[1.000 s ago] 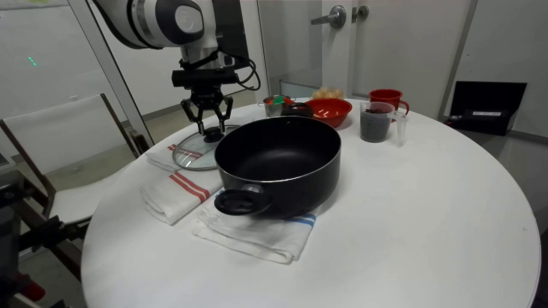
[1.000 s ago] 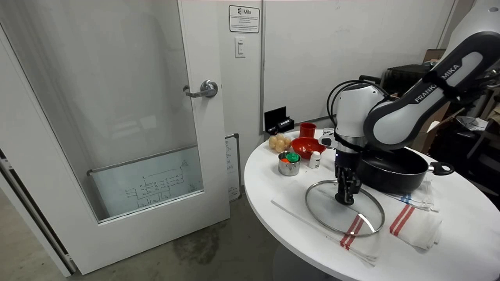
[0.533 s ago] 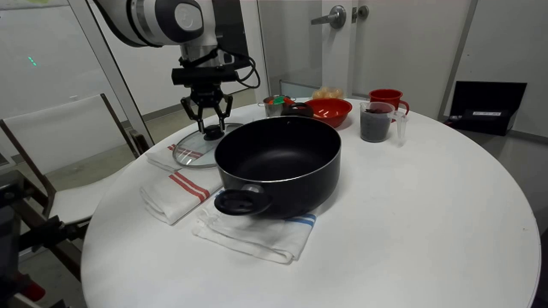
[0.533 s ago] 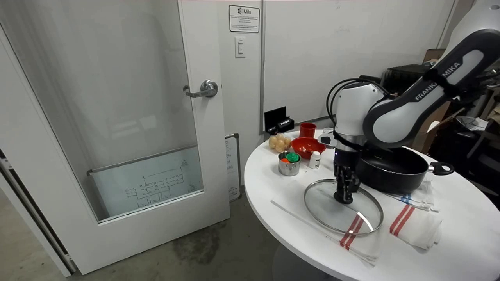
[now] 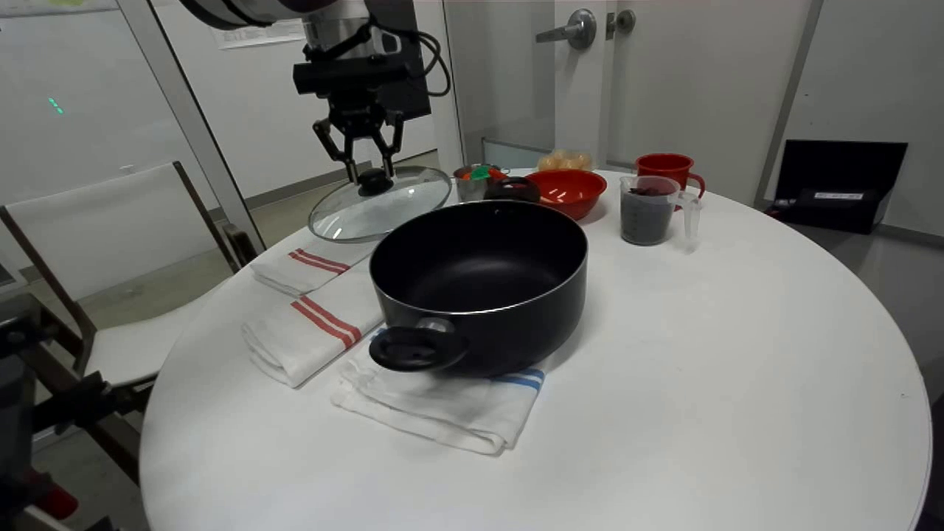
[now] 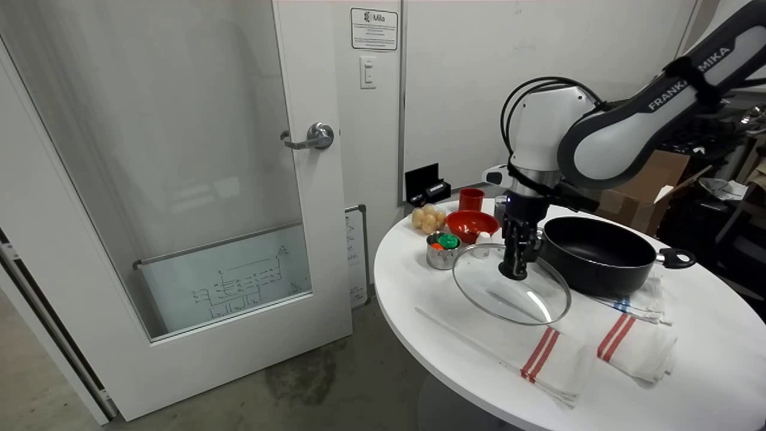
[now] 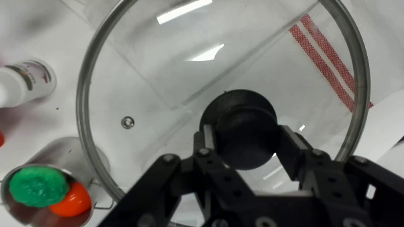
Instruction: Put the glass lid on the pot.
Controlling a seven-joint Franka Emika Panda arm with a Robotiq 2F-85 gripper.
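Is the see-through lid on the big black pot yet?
No, in an exterior view the jaws hold the glass lid by its black knob, off to one side of the black pot, whose top is uncovered.

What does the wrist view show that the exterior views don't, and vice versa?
Wrist only: the small round metal fitting in the glass lid; I can't make it out in either exterior view.

Exterior only, in both: the pot, red mug, measuring cup and blue-striped towel.

Shared: the gripper closed on the lid's black knob, a red-striped towel, and the metal cup holding green and orange-red items.
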